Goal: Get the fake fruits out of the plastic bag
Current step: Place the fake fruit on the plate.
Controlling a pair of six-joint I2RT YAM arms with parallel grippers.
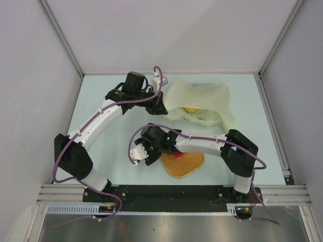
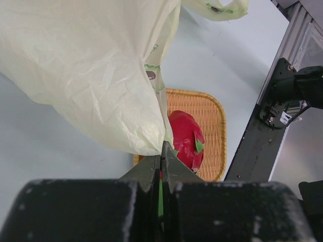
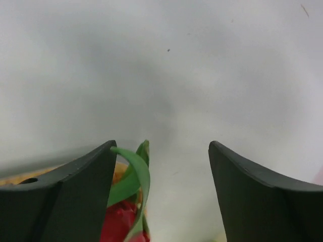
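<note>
The pale cream plastic bag (image 1: 199, 98) lies at the back middle of the table. My left gripper (image 1: 160, 105) is shut on its near left edge and holds it raised; the pinch shows in the left wrist view (image 2: 162, 147), with the bag (image 2: 86, 65) hanging above. A yellow fruit (image 1: 190, 109) shows at the bag's mouth. The red dragon fruit (image 2: 184, 137) lies on the orange woven mat (image 2: 209, 113). My right gripper (image 1: 170, 153) hangs open over it, and its green tip (image 3: 135, 174) is beside the left finger. Only a red sliver of the dragon fruit (image 1: 176, 155) shows from above. The banana and grapes are hidden.
The woven mat (image 1: 189, 165) lies near the front edge, between the arm bases. Grey walls enclose the table on three sides. A black base rail (image 2: 252, 146) runs along the near edge.
</note>
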